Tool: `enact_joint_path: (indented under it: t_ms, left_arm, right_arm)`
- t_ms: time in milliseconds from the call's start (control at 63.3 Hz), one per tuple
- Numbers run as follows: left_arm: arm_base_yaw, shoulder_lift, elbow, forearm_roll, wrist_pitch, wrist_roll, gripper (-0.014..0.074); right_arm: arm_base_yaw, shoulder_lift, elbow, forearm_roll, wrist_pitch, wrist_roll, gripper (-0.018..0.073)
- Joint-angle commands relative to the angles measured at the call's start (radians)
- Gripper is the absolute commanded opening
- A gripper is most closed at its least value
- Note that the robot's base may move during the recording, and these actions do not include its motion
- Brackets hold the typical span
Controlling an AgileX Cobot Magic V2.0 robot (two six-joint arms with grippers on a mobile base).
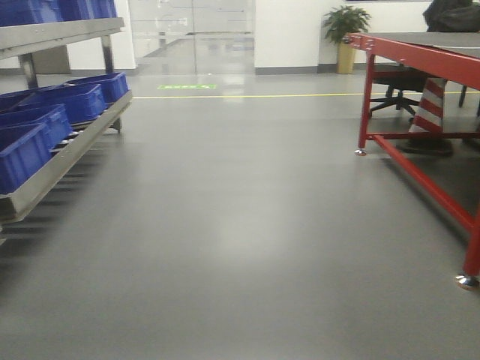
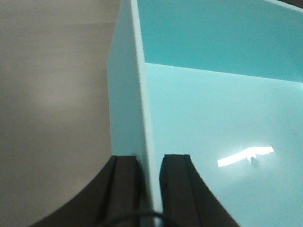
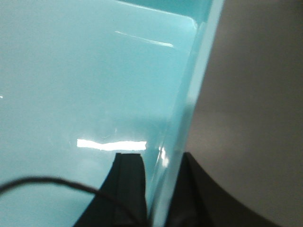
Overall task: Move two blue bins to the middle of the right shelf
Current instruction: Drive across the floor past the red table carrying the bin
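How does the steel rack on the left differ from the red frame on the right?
The steel rack is bare, silvery metal, while the red frame is painted bright red. The rack carries rows of blue bins on two levels, whereas the red frame shows no bins and is open underneath. Both are metal and stand on the same grey floor.

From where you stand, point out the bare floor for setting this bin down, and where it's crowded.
Bare: the wide grey floor between the steel rack on the left and the red frame on the right, back to the yellow line. Crowded: the rack's lower tier is packed with blue bins; a chair and striped cone sit under the red frame.
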Motion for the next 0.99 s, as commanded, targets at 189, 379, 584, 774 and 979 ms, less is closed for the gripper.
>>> enact_joint_path:
  t_ms: [189,379,584,774,979]
  left_arm:
    - [-0.002,-0.020,-0.012,-0.009,-0.070,-0.008,-0.0111]
    - [-0.002,-0.020,-0.012,-0.009,-0.070,-0.008,-0.0111]
    - [-0.002,-0.020,-0.012,-0.009,-0.070,-0.008,-0.0111]
    - [-0.002,-0.020,-0.012,-0.009,-0.070,-0.008,-0.0111]
    - [-0.002,-0.020,-0.012,-0.009,-0.070,-0.008,-0.0111]
  right_arm:
    - [-0.005,-0.010,-0.007,-0.016,-0.021,-0.035,-0.0153]
    - [-0.005,-0.010,-0.007,-0.016,-0.021,-0.035,-0.0153]
    - [-0.005,-0.010,-0.007,-0.016,-0.021,-0.035,-0.0153]
    - [-0.005,-0.010,-0.007,-0.016,-0.021,-0.035,-0.0153]
    - [-0.005,-0.010,-0.007,-0.016,-0.021,-0.035,-0.0153]
